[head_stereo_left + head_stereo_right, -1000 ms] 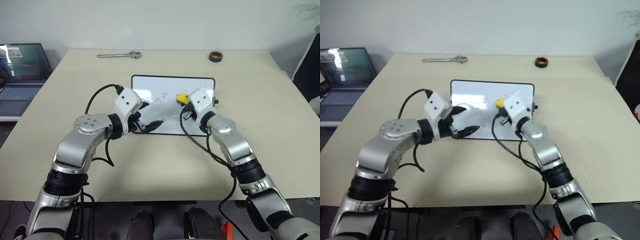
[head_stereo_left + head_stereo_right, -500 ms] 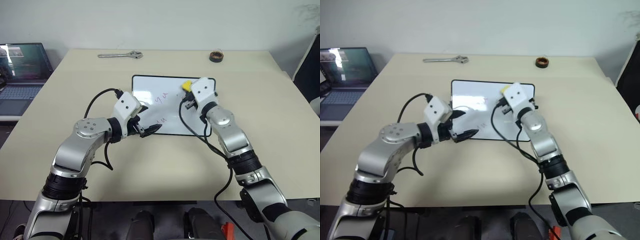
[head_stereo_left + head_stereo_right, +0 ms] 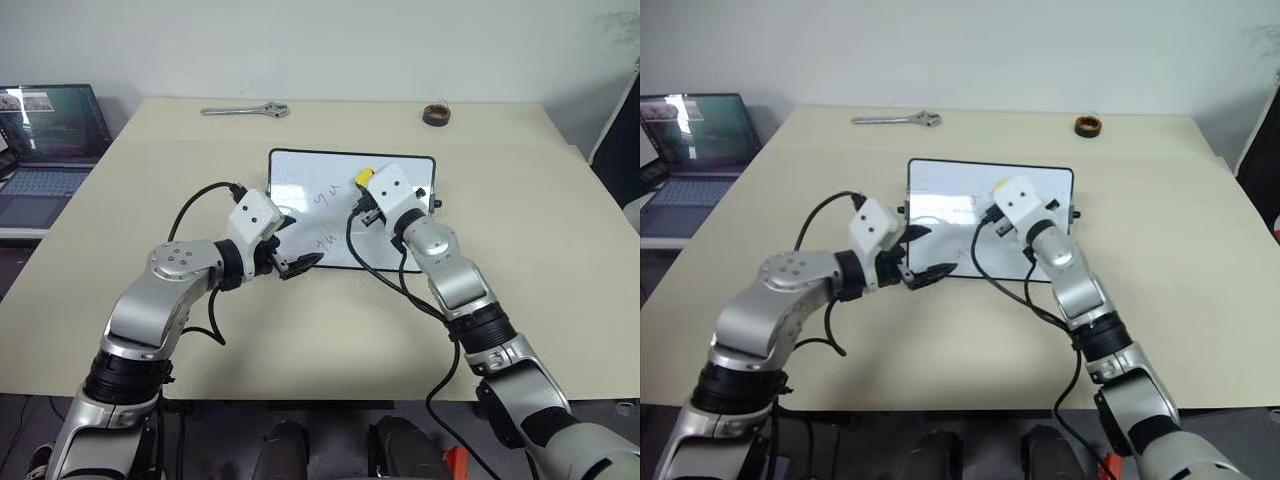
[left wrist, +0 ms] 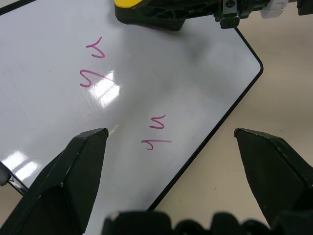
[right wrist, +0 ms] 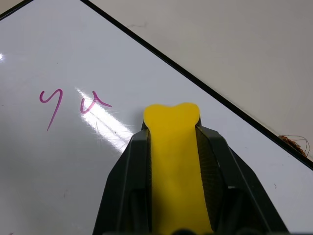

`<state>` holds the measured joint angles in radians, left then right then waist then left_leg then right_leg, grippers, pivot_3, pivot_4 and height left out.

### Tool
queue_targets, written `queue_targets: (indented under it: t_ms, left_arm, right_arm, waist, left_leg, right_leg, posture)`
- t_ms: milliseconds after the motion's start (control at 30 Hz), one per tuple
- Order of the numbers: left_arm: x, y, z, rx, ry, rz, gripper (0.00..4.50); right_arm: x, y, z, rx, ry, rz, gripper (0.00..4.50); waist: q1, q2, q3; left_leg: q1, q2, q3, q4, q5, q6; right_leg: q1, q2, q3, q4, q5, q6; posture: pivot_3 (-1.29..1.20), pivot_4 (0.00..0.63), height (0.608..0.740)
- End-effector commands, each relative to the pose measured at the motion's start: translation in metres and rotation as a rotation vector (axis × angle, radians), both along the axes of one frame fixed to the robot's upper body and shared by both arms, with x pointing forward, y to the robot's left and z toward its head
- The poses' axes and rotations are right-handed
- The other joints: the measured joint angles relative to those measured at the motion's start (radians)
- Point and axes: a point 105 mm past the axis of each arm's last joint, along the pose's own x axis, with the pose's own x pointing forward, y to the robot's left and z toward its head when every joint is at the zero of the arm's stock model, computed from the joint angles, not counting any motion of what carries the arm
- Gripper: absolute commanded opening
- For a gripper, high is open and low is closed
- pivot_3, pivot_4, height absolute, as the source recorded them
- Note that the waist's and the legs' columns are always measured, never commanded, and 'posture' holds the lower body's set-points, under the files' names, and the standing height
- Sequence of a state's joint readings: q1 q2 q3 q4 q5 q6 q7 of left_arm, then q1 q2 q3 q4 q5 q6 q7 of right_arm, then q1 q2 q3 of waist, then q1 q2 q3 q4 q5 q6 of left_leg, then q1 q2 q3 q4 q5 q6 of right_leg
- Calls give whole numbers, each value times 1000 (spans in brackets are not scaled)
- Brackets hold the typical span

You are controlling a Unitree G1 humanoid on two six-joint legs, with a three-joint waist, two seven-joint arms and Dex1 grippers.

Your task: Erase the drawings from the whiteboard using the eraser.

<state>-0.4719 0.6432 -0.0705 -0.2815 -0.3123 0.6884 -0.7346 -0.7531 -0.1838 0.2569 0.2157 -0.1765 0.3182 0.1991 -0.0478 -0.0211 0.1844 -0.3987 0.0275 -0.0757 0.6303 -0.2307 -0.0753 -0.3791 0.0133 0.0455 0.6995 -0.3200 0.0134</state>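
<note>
While the right gripper (image 3: 366, 180) squeezes the yellow eraser (image 5: 173, 161) between its two black fingers over the far half of the whiteboard (image 3: 300, 170), the wiping step is in hand but looks barely begun: the purple-pink drawings (image 4: 98, 63) are all unsmudged, one pair of squiggles just beside the eraser's tip in the right wrist view and another pair (image 4: 156, 131) nearer the board's front edge. Whether the eraser's face actually touches the glossy surface cannot be told. The left gripper (image 3: 297, 260) hangs with its fingers spread wide and empty over the board's near edge, holding nothing; it seems placed to steady the board rather than to grip it. The next move, as I judge it, calls for pressing the eraser flat and sweeping it sideways across the nearest squiggles, then coming toward the front pair, with the board kept from sliding on the smooth top. The board stands tilted mid-way on a beige table (image 3: 560, 230). A wrench (image 3: 245, 109) and a dark tape roll (image 3: 435, 113) rest near the far edge, well apart from the work, and an open laptop (image 3: 48, 140) sits on a lower stand to the left, against a plain pale wall.
</note>
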Motion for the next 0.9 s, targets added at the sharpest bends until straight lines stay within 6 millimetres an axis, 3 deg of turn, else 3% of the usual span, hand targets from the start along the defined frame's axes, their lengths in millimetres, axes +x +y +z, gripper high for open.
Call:
queue_targets:
  t_ms: [33,167,400,467,700,900]
  left_arm:
    - [-3,0,15,-6,-65,-14,4500]
    - [-3,0,14,-9,-65,-15,4500]
    - [-4,-2,13,-12,-61,-23,4500]
    - [-4,-3,12,-12,-59,-30,4500]
    - [-5,-4,11,-13,-58,-37,4500]
    - [-6,-4,11,-18,-60,-35,4500]
  right_arm:
    - [-2,-14,-34,-45,161,-3,961]
    - [-15,-13,-45,-45,238,59,961]
    - [5,-35,-4,67,42,-131,961]
    - [6,-36,-1,70,23,-140,961]
    - [7,-30,-11,45,61,-113,961]
    - [-12,-31,-50,-8,248,-16,961]
  waist:
    - [1,0,0]
    - [0,-1,0]
    - [-3,-1,0]
    - [1,-1,0]
    - [6,-1,0]
    - [6,-1,-1]
  left_leg:
    - [0,0,0,0,0,0]
    - [3,0,-1,0,0,0]
    - [5,0,-1,0,0,0]
    - [5,0,-1,0,0,0]
    - [4,0,-1,0,0,0]
    - [5,0,-1,0,0,0]
  right_leg:
    - [0,0,0,0,0,0]
    - [4,0,0,-1,0,0]
    - [5,0,-1,0,0,0]
    - [6,0,-1,0,0,0]
    - [5,0,-1,-1,0,0]
    - [6,0,-1,-1,0,0]
  posture:
    - [0,150,740]
    - [0,150,740]
    - [0,150,740]
    - [0,150,740]
    - [0,150,740]
    - [0,150,740]
